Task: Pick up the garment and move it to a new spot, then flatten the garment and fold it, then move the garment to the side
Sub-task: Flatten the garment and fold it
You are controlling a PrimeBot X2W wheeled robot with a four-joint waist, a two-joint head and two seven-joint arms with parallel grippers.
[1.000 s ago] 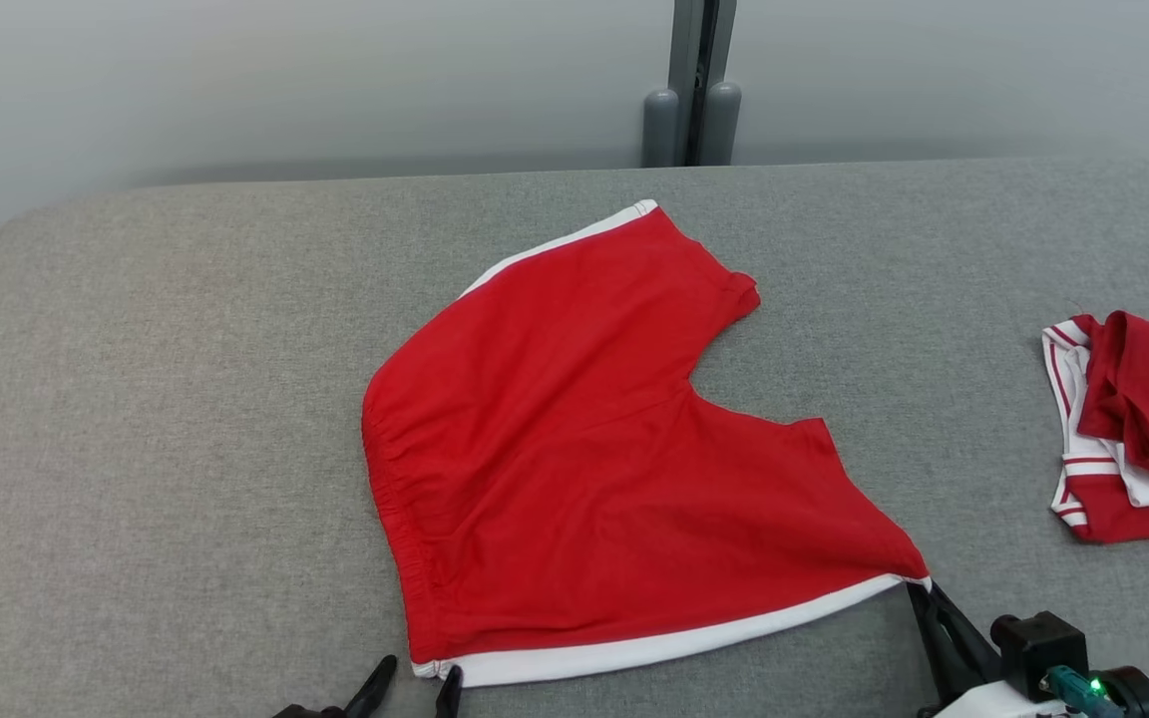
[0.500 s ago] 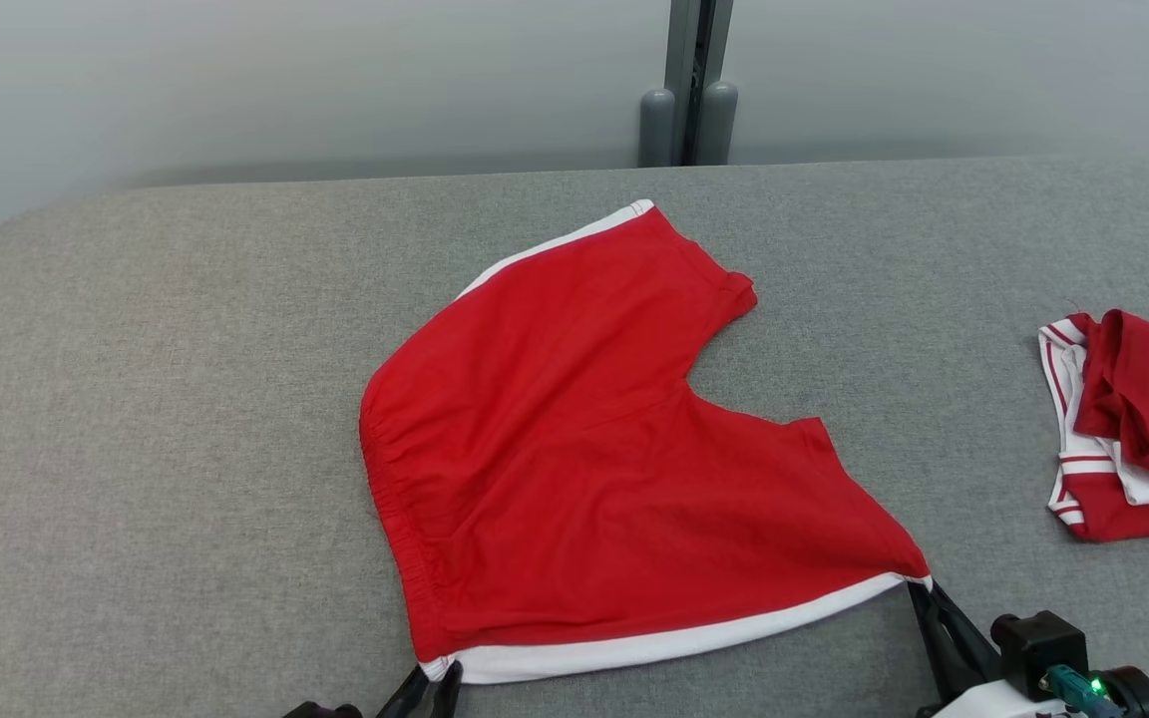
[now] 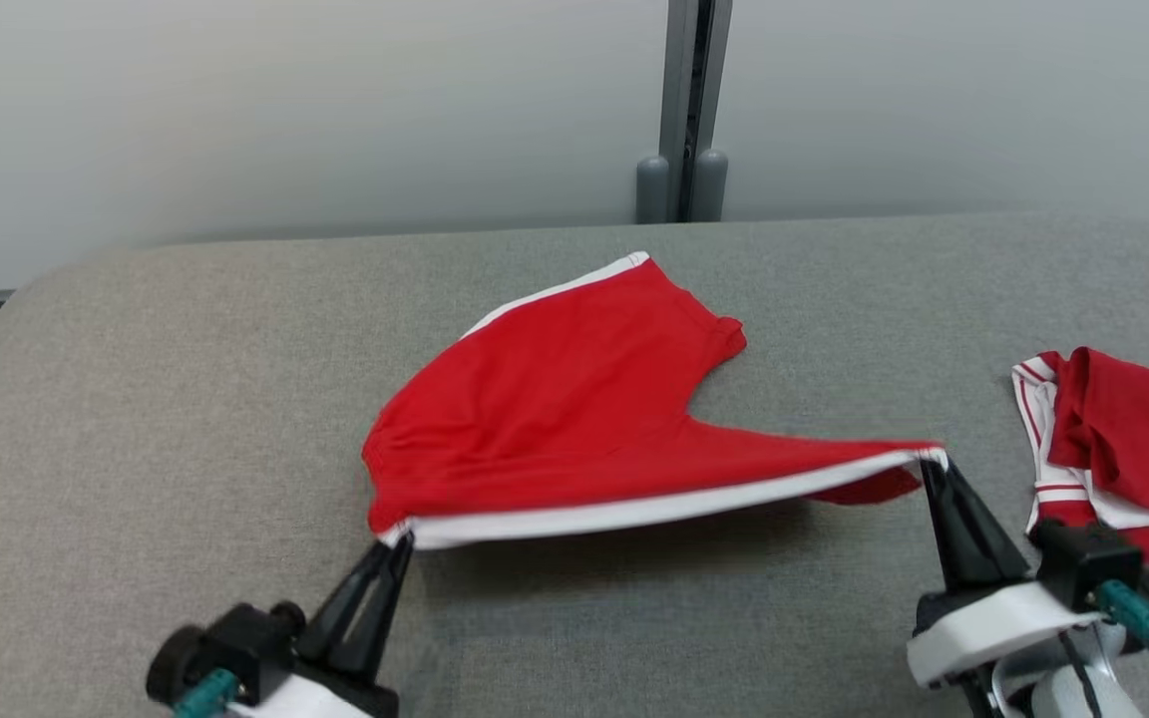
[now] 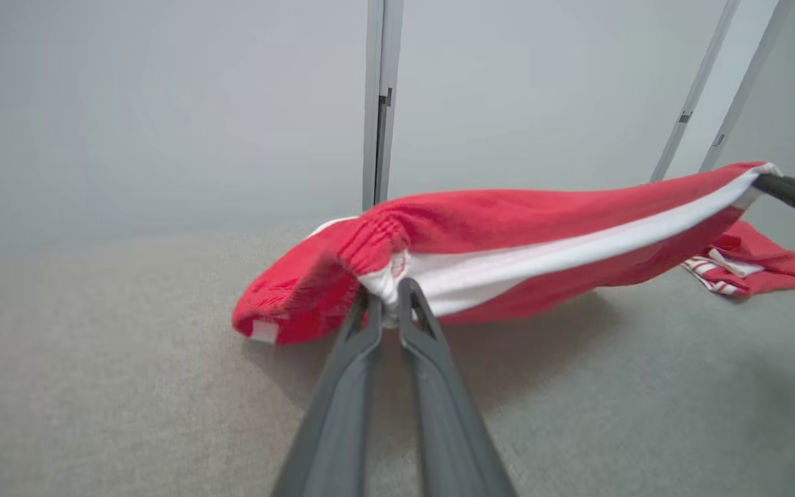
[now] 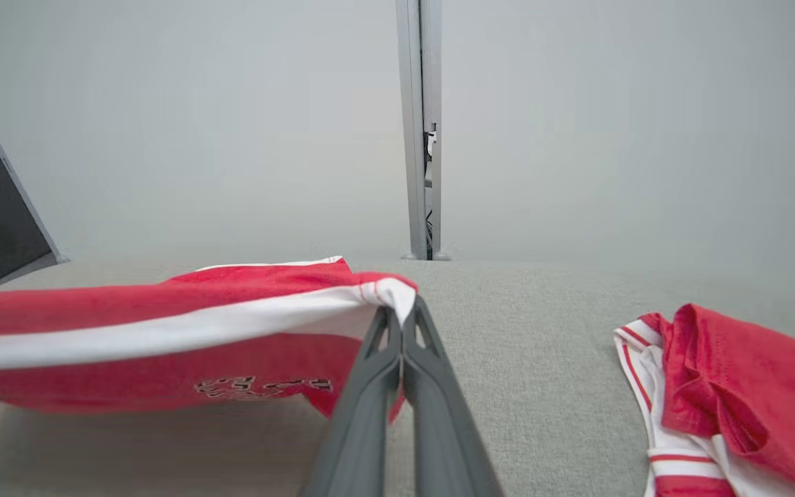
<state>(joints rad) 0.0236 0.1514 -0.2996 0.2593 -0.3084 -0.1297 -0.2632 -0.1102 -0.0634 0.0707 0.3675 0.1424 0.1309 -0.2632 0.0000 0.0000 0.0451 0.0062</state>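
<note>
Lifting now: my left pincer (image 3: 400, 543), wide apart a second ago, has clamped on the waistband corner of the garment (image 3: 574, 399), and my right pincer (image 3: 931, 464) stays clamped on the hem corner. The white-striped near edge hangs taut above the table (image 3: 136, 419); the far part rests on the table's middle. I judge the fold can begin.

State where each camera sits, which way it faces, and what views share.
Head: on the head, facing forward and down at the grey surface; left end effector and right end effector show.
Left wrist: left arm, facing the red shorts; its end effector shows.
Right wrist: right arm, facing the same shorts; its end effector shows.
Shared: all see the second garment.
</note>
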